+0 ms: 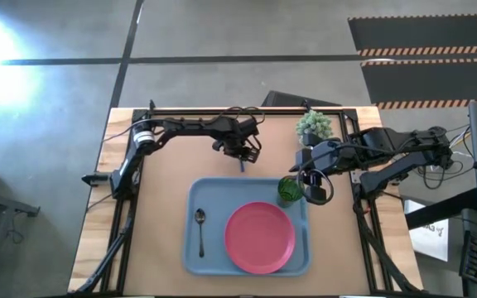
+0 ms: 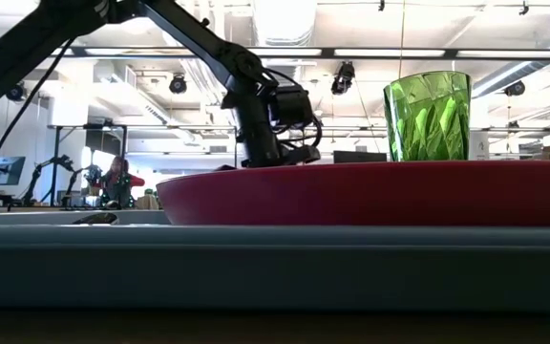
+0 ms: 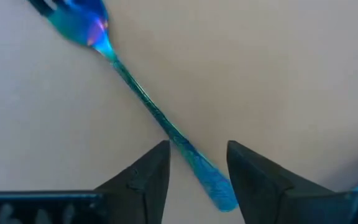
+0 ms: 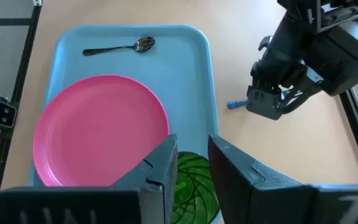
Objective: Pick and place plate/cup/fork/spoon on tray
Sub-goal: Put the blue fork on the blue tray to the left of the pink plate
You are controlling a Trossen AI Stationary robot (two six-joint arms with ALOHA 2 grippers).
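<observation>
Tray [image 1: 209,194]: light-blue plastic rectangle with rounded corners and a raised rim, lying on the tan table [image 1: 164,165]; smooth, faintly glossy.
Plate [image 1: 259,237]: round, flat, pink-red plastic, matte, on the tray's right half; from table height it reads as a long low red band.
Cup [image 1: 289,189]: translucent green plastic with faceted, diamond-cut walls, standing upright in the tray's back right corner, just beside the plate.
Spoon [image 1: 200,229]: slim silver metal, dark oval bowl and thin handle, lying on the tray's left half, apart from the plate.
Fork [image 3: 148,109]: slim shiny metal with an iridescent blue sheen, flat on the bare table just behind the tray's back rim, outside the tray.
Left claw [image 3: 197,171]: dark, wedge-shaped fingers spread apart, one on each side of the fork's handle end; no finger is seen pressing the metal.
Right claw [image 4: 191,165]: blocky dark fingers parted with a narrow gap, directly above the cup's rim at the tray's back right corner, holding nothing.
Potted plant [image 1: 314,125]: spiky, pale green, near the table's back edge, apart from the tray.
</observation>
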